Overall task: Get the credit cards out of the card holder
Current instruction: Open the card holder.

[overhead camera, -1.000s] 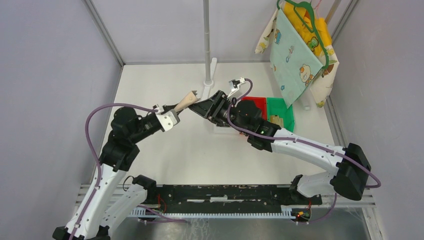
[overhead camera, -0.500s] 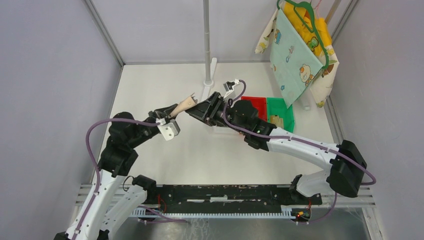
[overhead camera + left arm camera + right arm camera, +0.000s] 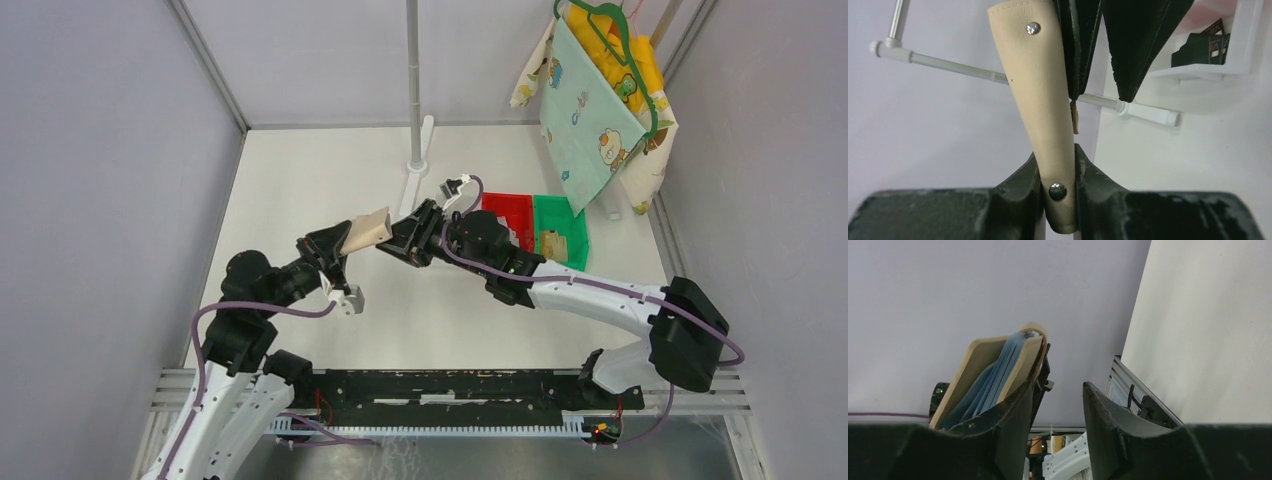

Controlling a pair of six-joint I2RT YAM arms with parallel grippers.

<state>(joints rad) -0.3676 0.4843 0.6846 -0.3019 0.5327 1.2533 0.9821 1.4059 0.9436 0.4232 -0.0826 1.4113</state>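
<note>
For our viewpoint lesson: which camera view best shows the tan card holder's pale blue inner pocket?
The right wrist view: it looks into the flat tan card holder, showing pale blue lining between its flaps. The left wrist view shows only its studded tan outside, in the left claw. The top view: a small tan shape.

Top view overhead; wrist views close, sharing card holder (image 3: 1038, 90).

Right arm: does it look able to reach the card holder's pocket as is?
Likely yes. The left gripper holds the card holder in the air, pocket facing the right gripper, nothing between. The holder sits just outside the open jaws.
</note>
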